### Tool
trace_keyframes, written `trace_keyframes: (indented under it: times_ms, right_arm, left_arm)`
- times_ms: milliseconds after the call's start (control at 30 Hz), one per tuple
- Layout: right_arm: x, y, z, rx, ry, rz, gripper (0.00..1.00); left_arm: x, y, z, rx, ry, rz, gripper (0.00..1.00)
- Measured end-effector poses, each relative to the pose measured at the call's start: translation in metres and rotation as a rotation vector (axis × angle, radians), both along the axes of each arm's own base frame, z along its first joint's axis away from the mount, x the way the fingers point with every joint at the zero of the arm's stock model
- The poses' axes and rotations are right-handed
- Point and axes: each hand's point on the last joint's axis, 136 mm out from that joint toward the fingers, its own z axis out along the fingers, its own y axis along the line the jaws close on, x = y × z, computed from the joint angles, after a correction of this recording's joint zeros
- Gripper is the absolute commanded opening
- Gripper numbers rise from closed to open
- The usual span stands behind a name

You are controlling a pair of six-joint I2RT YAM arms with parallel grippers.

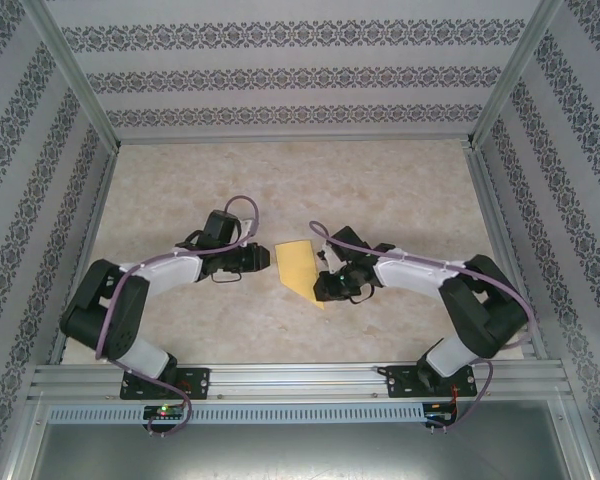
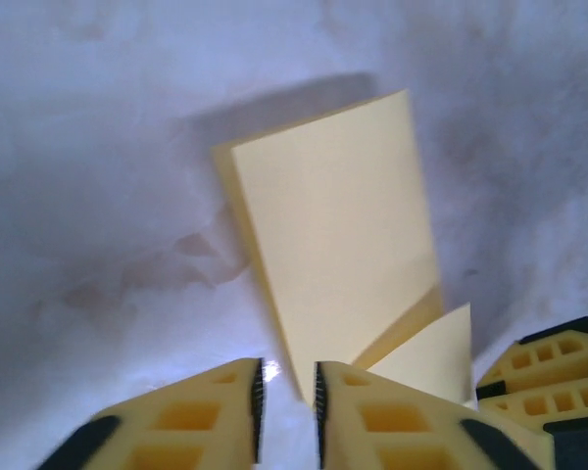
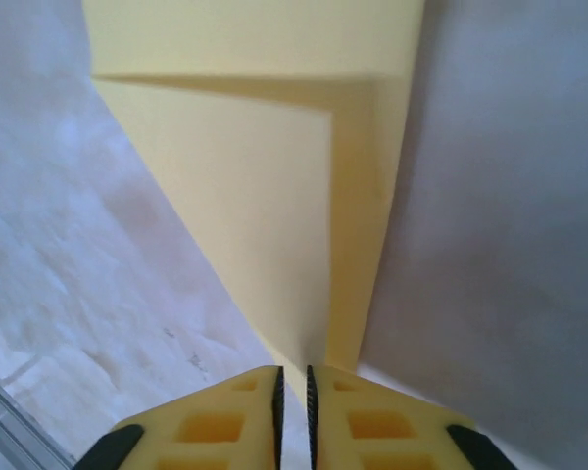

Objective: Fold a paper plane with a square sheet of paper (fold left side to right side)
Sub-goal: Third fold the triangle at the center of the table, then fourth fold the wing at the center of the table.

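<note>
Status check, near to far. All positions are taken off the paper [image 1: 298, 265].

Well to the near side of the paper is the rail [image 1: 300, 378] with both arm bases. Nothing of the task is there.

Left claw [image 2: 288, 392]: it sits at the paper's left side, fingertips right at one corner. You can see a thin slit of table between the pads, so read it as released. The corner ends just at that slit. I cannot tell whether it brushes a pad.

Right claw [image 3: 293, 392]: it is low at the paper's pointed near tip. There is the same narrow slit between the pads, and the tip stops right at the fingertips. I read this one as released too, with nothing grasped.

The paper lies on the table [image 1: 380, 190], between the two claws. It is no flat square now. The right wrist view shows doubled layers, a crease running crosswise and a long strip of the lower layer showing along one edge. The outline tapers to a point at the near end. A small triangular flap [image 2: 426, 352] stands up on the side of the paper toward the right claw.

Judgement: several folds are in, so you are past the start. I cannot tell from the creases which fold is the left-to-right one. The body looks too broad for a finished dart and the raised flap is not pressed flat. Expect more creasing and narrowing to remain, so roughly mid-task.

Beyond the paper's far edge the table runs on to the patterned wall [image 1: 300, 80].
</note>
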Motion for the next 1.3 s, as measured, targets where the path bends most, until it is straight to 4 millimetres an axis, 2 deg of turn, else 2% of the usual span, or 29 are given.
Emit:
trace_keyframes:
  times_ms: [100, 167, 300, 400, 633, 767, 900, 1033, 1300]
  right_arm:
    - [0.011, -0.002, 0.019, 0.008, -0.096, -0.005, 0.35]
    - [0.016, -0.003, 0.024, 0.008, -0.135, -0.007, 0.40]
    - [0.027, -0.003, 0.025, 0.022, -0.178, 0.002, 0.52]
    - [0.035, 0.000, 0.021, 0.038, -0.191, 0.010, 0.52]
    - [0.036, 0.003, 0.000, 0.027, -0.156, 0.031, 0.38]
    - [0.038, 0.004, -0.001, 0.029, -0.162, 0.030, 0.24]
    - [0.039, 0.005, -0.001, 0.033, -0.166, 0.029, 0.11]
    - [0.040, 0.005, -0.002, 0.029, -0.165, 0.025, 0.06]
    - [0.041, 0.002, -0.004, 0.015, -0.169, 0.018, 0.05]
  left_arm:
    - [-0.006, 0.001, 0.016, -0.035, -0.012, 0.027, 0.41]
    - [-0.014, 0.001, 0.020, -0.053, -0.003, 0.041, 0.45]
    - [-0.030, -0.003, 0.015, -0.071, 0.061, 0.061, 0.51]
    - [-0.037, -0.005, 0.010, -0.083, 0.108, 0.082, 0.55]
    - [-0.045, -0.020, -0.004, -0.101, 0.197, 0.098, 0.57]
    - [-0.051, -0.027, -0.023, -0.085, 0.264, 0.102, 0.57]
    - [-0.053, -0.035, -0.031, -0.087, 0.290, 0.101, 0.58]
    - [-0.052, -0.047, -0.027, -0.100, 0.283, 0.083, 0.58]
    - [-0.042, -0.059, -0.015, -0.126, 0.255, 0.075, 0.58]
